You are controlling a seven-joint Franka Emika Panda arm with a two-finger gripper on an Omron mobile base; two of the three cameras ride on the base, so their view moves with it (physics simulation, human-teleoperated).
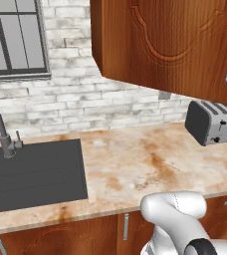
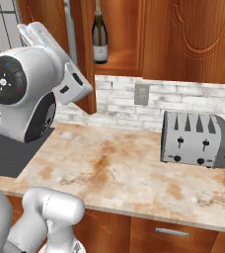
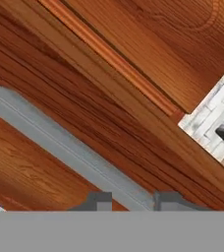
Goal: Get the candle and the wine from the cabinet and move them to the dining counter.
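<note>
1. Cabinet [image 2: 129,29], top of right base view, one door open.
2. Wine [image 2: 99,34] upright inside, upper middle.
3. Tool [image 3: 131,201], bottom of hand view, fingertips straddling silver handle [image 3: 60,140]; clamped or not, cannot tell.

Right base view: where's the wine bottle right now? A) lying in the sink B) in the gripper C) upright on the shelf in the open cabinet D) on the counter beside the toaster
C: the wine bottle stands upright on the cabinet shelf, above the counter.
</note>
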